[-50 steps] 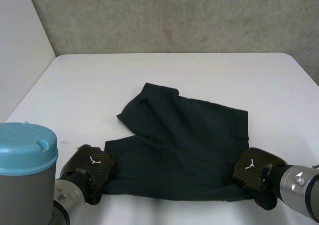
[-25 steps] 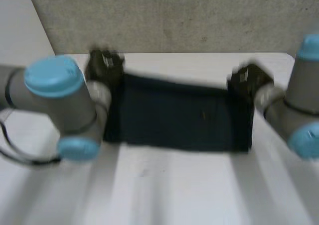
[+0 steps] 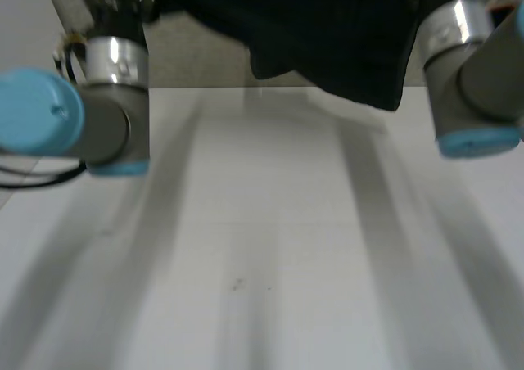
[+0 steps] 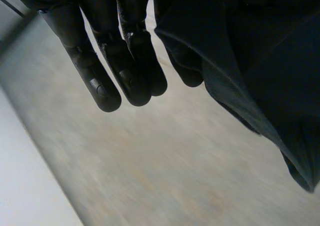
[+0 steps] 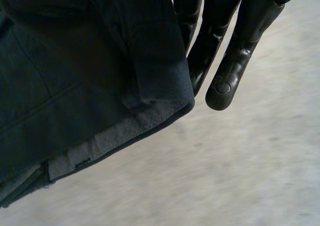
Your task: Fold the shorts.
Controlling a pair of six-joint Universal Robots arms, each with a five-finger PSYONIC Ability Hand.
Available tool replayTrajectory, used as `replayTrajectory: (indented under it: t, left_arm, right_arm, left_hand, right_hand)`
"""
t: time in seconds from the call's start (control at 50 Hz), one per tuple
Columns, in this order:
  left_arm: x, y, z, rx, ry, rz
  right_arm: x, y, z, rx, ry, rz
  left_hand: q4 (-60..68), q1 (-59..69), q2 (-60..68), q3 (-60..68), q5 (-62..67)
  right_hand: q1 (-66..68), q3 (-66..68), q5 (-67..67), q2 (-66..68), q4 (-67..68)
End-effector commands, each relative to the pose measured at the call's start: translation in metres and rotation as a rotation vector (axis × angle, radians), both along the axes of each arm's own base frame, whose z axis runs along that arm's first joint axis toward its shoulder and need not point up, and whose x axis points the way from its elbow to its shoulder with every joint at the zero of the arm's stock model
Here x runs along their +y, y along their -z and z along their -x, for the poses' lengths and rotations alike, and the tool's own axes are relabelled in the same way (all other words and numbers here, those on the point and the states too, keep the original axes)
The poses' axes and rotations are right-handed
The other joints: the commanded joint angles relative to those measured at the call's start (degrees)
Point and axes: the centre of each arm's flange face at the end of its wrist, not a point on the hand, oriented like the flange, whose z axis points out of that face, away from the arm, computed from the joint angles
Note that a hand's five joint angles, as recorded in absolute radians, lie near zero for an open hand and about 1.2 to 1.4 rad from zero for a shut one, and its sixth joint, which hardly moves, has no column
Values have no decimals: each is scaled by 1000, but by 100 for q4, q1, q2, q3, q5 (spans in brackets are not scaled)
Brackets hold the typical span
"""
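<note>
Currently in hand: shorts (image 3: pixel 327 34), dark, held aloft between both arms above the far edge of the table (image 3: pixel 262 247), clear of its surface, with the lower edge hanging uneven

Grip, left hand (image 4: pixel 130 51): fingers near straight, pointing up and outward, with one end of the upper edge pinched beside them

Grip, right hand (image 5: pixel 237 56): fingers likewise straight, clamping the opposite end, with fabric draped over the inner fingers. The turned hem (image 5: pixel 100 146) shows its paler inside

Step, as we judge it: carrying the cloth to lay it down for a first fold. To do it well we would:
- hold both hands level and well apart so the cloth hangs taut
- set the hanging edge on the table first, square to its near edge
- draw the held edge over it, releasing only once the cloth lies flat

Markings: no brand, label or writing that we can read on shorts, hands or arms
</note>
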Motion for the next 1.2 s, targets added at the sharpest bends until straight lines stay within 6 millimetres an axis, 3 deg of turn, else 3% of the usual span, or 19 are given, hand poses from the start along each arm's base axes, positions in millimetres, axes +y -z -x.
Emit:
replayTrajectory:
  t: [0.02,0.04,0.06,0.12,0.2,0.46,0.54,0.6,0.62,0.68,0.7,0.74,0.84,0.9,1.02,1.2]
  left_arm:
    - [22,103,-6,-109,-32,-336]
    - [25,113,-7,-120,-43,-374]
    - [32,129,-8,-140,-63,-445]
    - [45,148,-10,-179,-93,-546]
    - [73,167,-19,-270,-138,-710]
    - [188,165,-78,-606,-155,-1174]
    - [216,162,-81,-667,-116,-1201]
    - [225,156,-77,-671,-85,-1168]
    - [227,151,-74,-662,-72,-1144]
    - [222,142,-70,-631,-67,-1092]
    - [220,138,-68,-620,-65,-1073]
    - [213,131,-64,-587,-61,-1033]
    - [169,106,-57,-445,-87,-911]
    - [147,101,-52,-410,-52,-865]
    - [93,117,-22,-419,174,-761]
    - [13,146,-15,-423,209,-750]
  right_arm:
    - [-1,124,-8,159,-54,-316]
    - [2,151,-7,195,-57,-396]
    - [4,162,-6,212,-57,-437]
    - [18,193,0,283,-56,-588]
    - [41,210,14,337,-57,-769]
    - [145,196,60,483,-66,-1090]
    - [166,192,67,509,-91,-1114]
    - [178,195,68,514,-136,-1130]
    - [180,197,68,514,-148,-1136]
    - [185,206,68,504,-180,-1142]
    - [185,208,68,500,-178,-1136]
    - [182,213,70,483,-168,-1108]
    - [180,219,70,465,-161,-1055]
    - [180,220,69,450,-166,-1054]
    - [180,222,68,402,-167,-1048]
    - [180,227,66,369,-172,-1019]
  left_hand:
    - [1104,1321,1120,1152,1390]
    - [1104,1321,1120,1152,1390]
    - [1104,1321,1120,1152,1390]
    - [1104,1321,1120,1152,1390]
    - [1104,1321,1120,1152,1390]
    - [1104,1321,1120,1152,1390]
    - [1104,1321,1120,1152,1390]
    - [1104,1321,1120,1152,1390]
    - [-858,-641,-843,-811,-573]
    - [-5368,-5151,-5353,-5321,-5083]
    - [-5736,-5519,-5720,-5689,-5450]
    - [-5891,-5674,-5875,-5844,-5605]
    - [-5858,-5641,-5842,-5810,-5572]
    - [-5756,-5539,-5741,-5709,-5471]
    - [-5151,-4934,-5136,-5104,-4866]
    - [-4932,-4715,-4916,-4885,-4647]
  right_hand:
    - [2472,1244,1303,1243,1170]
    - [2472,1244,1303,1243,1170]
    - [2472,1244,1303,1243,1170]
    - [2472,1244,1303,1243,1170]
    - [2472,1244,1303,1243,1170]
    - [2472,1244,1303,1243,1170]
    - [2472,1244,1303,1243,1170]
    - [2472,1244,1303,1243,1170]
    - [2472,1244,1303,1243,1170]
    - [2472,1244,1303,1243,1170]
    - [2472,1244,1303,1243,1170]
    - [2472,1244,1303,1243,1170]
    - [2472,1244,1303,1243,1170]
    - [2472,1244,1303,1243,1170]
    - [2472,1244,1303,1243,1170]
    - [2472,1244,1303,1243,1170]
